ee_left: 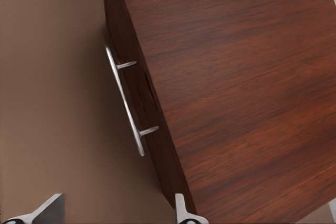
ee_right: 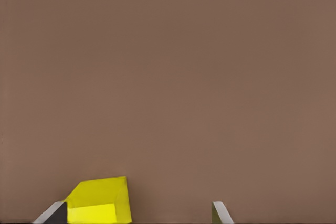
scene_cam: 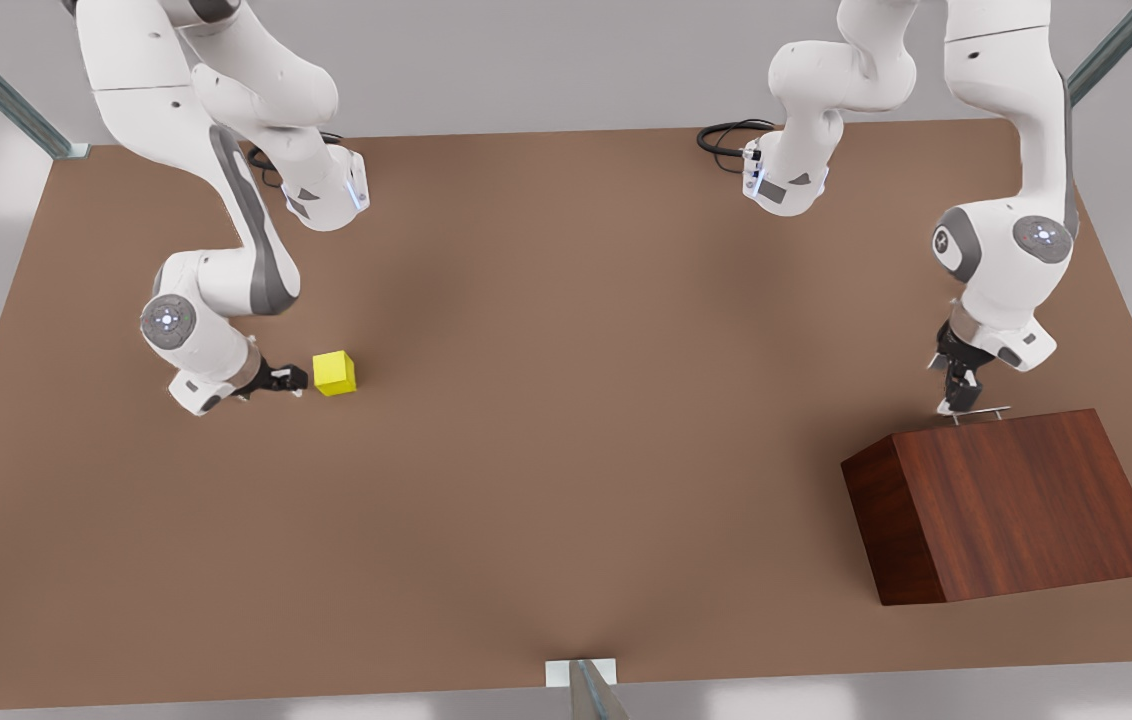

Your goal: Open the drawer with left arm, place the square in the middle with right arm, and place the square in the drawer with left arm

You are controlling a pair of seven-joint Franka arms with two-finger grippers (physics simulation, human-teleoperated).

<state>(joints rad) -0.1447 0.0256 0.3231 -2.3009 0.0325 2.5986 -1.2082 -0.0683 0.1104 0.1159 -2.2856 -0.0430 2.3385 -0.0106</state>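
Observation:
The square (scene_cam: 334, 372), a small yellow cube, rests on the brown table at the front view's left. My right gripper (scene_cam: 291, 378) is low beside it, on its left, and open. In the right wrist view the square (ee_right: 100, 200) lies close to one fingertip (ee_right: 52, 214) and is not gripped. The wooden box (scene_cam: 1016, 500) stands at the front view's right, with its drawer front (ee_left: 137, 90) flush in it. My left gripper (scene_cam: 956, 395) hovers open just above the silver handle (scene_cam: 976, 413). The handle (ee_left: 126, 98) lies ahead of the spread fingertips (ee_left: 181, 211).
The middle of the table (scene_cam: 566, 400) is bare brown surface. A black cable (scene_cam: 726, 135) loops at the back edge. Metal frame posts stand at the back corners, and a bracket (scene_cam: 581, 672) sits at the front edge.

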